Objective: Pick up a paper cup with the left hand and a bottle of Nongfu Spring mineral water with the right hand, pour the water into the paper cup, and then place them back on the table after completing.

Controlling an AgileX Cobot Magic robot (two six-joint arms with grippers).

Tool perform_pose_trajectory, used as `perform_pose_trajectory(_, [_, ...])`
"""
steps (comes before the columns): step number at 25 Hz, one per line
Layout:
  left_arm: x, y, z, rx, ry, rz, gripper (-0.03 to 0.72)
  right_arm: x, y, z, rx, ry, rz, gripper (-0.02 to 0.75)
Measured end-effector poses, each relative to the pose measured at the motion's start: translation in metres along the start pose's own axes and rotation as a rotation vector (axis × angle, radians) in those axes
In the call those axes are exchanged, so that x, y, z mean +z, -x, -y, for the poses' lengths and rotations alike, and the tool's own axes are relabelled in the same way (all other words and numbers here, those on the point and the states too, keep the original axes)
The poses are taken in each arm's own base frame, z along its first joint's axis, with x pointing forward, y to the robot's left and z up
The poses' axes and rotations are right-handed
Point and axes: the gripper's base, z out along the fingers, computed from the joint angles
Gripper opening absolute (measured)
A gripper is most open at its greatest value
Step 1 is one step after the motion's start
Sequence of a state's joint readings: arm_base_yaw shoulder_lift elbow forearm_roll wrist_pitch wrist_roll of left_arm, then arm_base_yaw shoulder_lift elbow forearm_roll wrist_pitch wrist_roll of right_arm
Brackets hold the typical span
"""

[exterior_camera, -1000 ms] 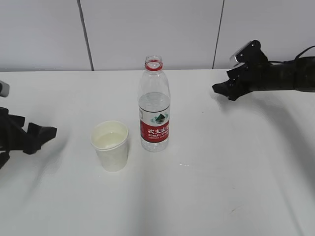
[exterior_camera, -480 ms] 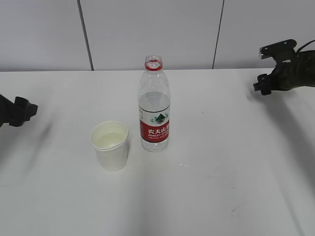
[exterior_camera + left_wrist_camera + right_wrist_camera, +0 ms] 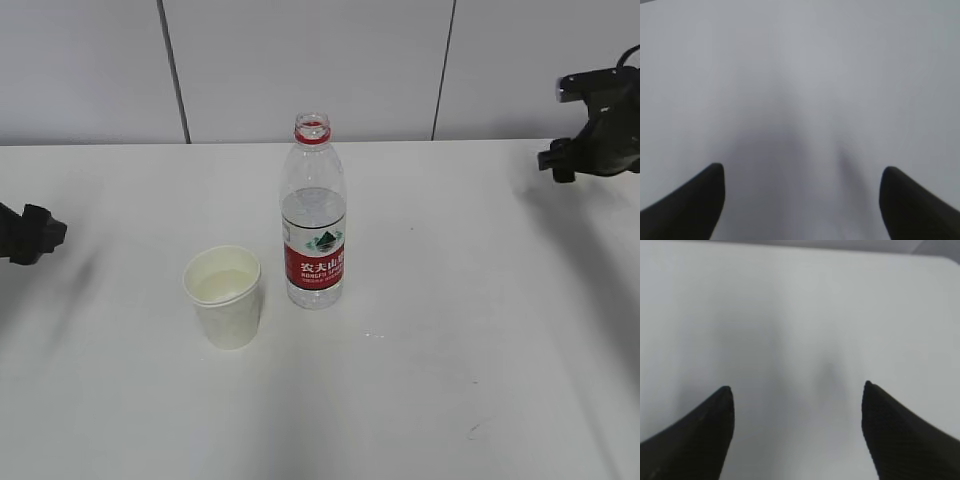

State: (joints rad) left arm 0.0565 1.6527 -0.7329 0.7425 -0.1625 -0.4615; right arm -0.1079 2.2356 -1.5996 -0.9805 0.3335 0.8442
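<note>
Uncapped bottle (image 3: 314, 215) standing at the paper cup's (image 3: 224, 295) 2 o'clock.
Left hand (image 3: 800, 192) and right hand (image 3: 797, 412) gaping empty; a stray bump risks spilling.

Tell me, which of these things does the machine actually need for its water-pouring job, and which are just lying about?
Needed for the job:
paper cup
water bottle, uncapped
left end effector, open
right end effector, open
table

Just lying about:
nothing loose; only the grey wall panels behind

Left pincer (image 3: 800, 200) spread wide, right pincer (image 3: 797, 425) spread wide, both holding nothing
</note>
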Motion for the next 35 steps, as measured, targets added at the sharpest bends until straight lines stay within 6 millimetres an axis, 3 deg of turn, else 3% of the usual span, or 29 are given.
perform_pose_trajectory(4, [0.000,-0.003,-0.001,0.000,0.016,-0.032,0.573,-0.006,-0.010,0.003,-0.041,-0.005,-0.242,0.589])
perform_pose_trajectory(9, [-0.001,-0.012,-0.006,-0.057,0.070,-0.130,0.573,-0.023,-0.006,-0.008,-0.045,0.186,-0.414,0.589])
perform_pose_trajectory(19, [-0.024,-0.016,0.005,-0.166,0.147,-0.316,0.573,-0.076,0.026,-0.004,-0.027,0.336,-0.377,0.587])
perform_pose_trajectory(27, [-0.045,-0.009,0.015,-0.119,0.012,-0.445,0.573,-0.118,0.045,0.005,-0.027,0.394,-0.343,0.587])
perform_pose_trajectory(31, [-0.056,-0.004,0.016,-0.116,-0.004,-0.439,0.573,-0.138,0.047,0.008,-0.028,0.425,-0.346,0.588])
perform_pose_trajectory(35, [-0.078,0.003,0.016,-0.129,-0.006,-0.414,0.573,-0.159,0.037,0.011,-0.030,0.442,-0.360,0.587])
